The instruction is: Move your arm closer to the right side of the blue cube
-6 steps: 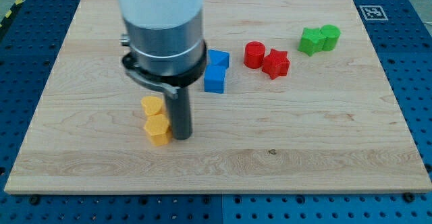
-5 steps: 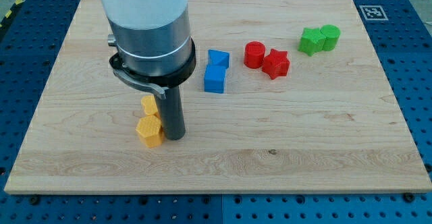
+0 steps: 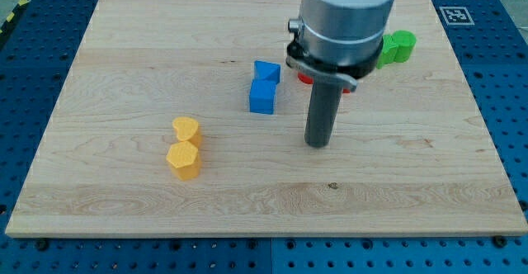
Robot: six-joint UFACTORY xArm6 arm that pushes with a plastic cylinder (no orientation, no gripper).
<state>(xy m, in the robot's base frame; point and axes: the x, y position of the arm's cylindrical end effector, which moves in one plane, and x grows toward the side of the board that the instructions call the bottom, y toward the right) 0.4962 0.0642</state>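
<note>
A robotics lab; wooden board (image 3: 124,216) on blue perforated bench (image 3: 503,59); fiducial marker (image 3: 454,15) in corner.

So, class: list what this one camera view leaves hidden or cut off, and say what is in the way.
- Red blocks: almost wholly behind the arm; only slivers show, so their shapes cannot be told.
- Green blocks: the left one is mostly covered by the arm.
- Arm: cut off by the view's top edge.
- Marker at the board's top right: pattern too small to read.
- My tip: visible, right of the blue cube, apart from it.
</note>
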